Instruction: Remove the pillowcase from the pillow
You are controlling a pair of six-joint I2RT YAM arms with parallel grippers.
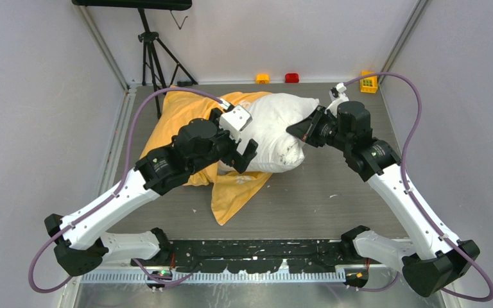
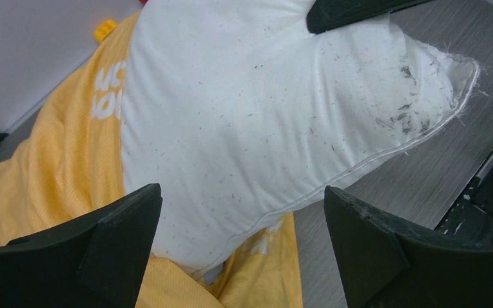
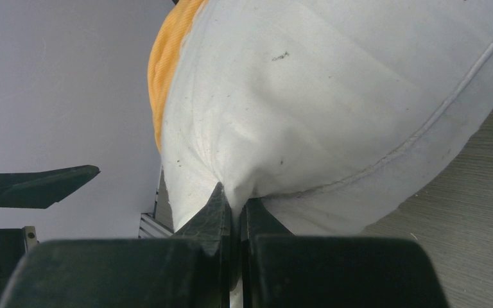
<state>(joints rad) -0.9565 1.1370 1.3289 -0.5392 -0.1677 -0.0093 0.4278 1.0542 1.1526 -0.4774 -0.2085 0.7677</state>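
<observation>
- The pillow lies at the middle of the desk, towards the far side. Its long axis runs roughly left to right, and its bare white end points right.
- The pillowcase covers only the pillow's left part. Its open mouth faces right, and the bunched orange-yellow fabric spreads left and towards the far-left corner.
- One loose flap of the pillowcase lies flat on the desk in front of the pillow, pointing at the near edge.
- The left end effector is released, its fingers spread wide. It hovers over the pillow's near seam, where white fabric meets orange.
- The right end effector is clenched on a pinch of the pillow's white fabric at the exposed right end.
- In the left wrist view the pillow's near-right corner shows dark specks and a frayed edge.
</observation>
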